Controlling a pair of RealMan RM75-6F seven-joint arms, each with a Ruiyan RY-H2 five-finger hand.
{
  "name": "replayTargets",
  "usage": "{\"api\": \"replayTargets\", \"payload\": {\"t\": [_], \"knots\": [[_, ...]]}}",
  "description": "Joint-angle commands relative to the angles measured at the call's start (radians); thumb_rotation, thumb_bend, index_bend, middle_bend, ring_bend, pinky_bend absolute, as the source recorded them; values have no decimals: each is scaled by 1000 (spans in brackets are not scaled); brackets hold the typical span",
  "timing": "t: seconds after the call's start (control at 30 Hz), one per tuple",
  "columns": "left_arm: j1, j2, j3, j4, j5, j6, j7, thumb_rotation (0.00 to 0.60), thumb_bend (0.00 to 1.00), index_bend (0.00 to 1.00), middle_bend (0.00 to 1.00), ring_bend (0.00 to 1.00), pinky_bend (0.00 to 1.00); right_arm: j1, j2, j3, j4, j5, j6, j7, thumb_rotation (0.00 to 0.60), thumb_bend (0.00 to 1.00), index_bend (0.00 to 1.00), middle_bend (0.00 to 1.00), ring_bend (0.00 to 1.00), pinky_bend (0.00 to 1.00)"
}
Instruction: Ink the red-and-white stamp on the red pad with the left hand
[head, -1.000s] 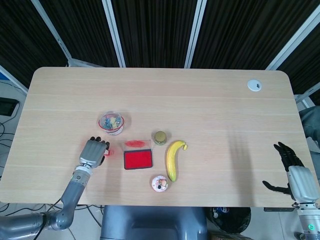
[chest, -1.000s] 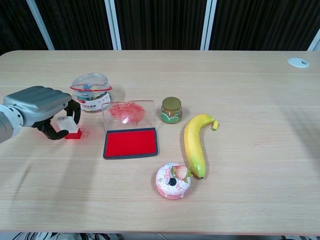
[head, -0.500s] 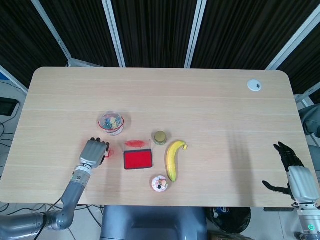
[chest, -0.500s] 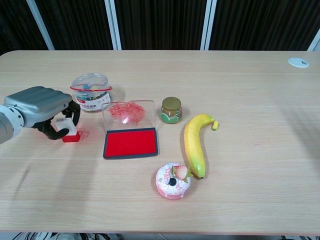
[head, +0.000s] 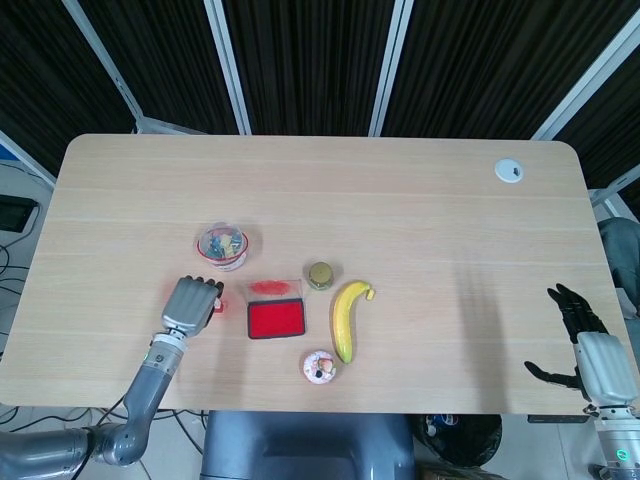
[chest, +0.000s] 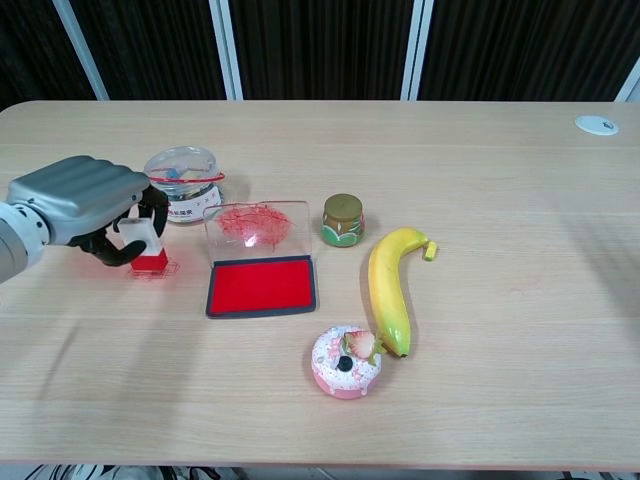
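Since the earlier frames, the red-and-white stamp (chest: 149, 249) has been raised and tilted more upright within the left hand (chest: 85, 205), and the hand has been shifted slightly toward the red pad (chest: 263, 285). The stamp is gripped between the curled fingers of the left hand, with its white top enclosed and its red base pointing down. The base is seen just over a faint red mark on the desk (chest: 480, 420), to the left of the red pad; whether it touches the desk cannot be told. The red pad is laid open on the desk, with its clear, ink-smeared lid (chest: 257, 224) standing up at its far edge. A clear round tub (chest: 180, 178) with small items inside is placed behind the pad and to its left, close to the left hand. A small gold-lidded jar (chest: 343, 220) is set just to the right of the pad's lid. A banana (chest: 391, 287) is laid further right of the pad, and a pink toy donut (chest: 346, 362) is found nearer than the pad, beside the banana's lower end. The right hand (head: 585, 345) is seen only in the head view, far to the right of the pad over the desk near its right edge, with its fingers spread apart and nothing held.
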Motion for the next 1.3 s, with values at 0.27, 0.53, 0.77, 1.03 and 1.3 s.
{"api": "replayTargets", "payload": {"t": [0.27, 0.53, 0.77, 1.03, 1.3], "knots": [[5, -54, 36, -6, 177, 93, 23, 600, 547, 692, 722, 590, 651, 0, 1, 0, -1, 0, 0, 2, 600, 147, 0, 0, 0, 177], [-6, -112, 27, 9, 188, 75, 64, 600, 547, 708, 737, 605, 662, 0, 1, 1, -1, 0, 0, 6, 600, 148, 0, 0, 0, 177], [-26, -158, 10, 54, 178, 35, 80, 600, 548, 712, 741, 607, 663, 1, 1, 1, -1, 2, -3, 6, 600, 148, 0, 0, 0, 177], [-49, -201, -4, 119, 179, -2, 79, 600, 548, 715, 742, 607, 663, 2, 2, 2, -1, 4, -5, 7, 600, 148, 0, 0, 0, 177], [-56, -234, 5, 176, 201, -20, 60, 600, 548, 717, 743, 608, 663, 2, 2, 2, -2, 6, -7, 7, 600, 149, 0, 0, 0, 177]]}}
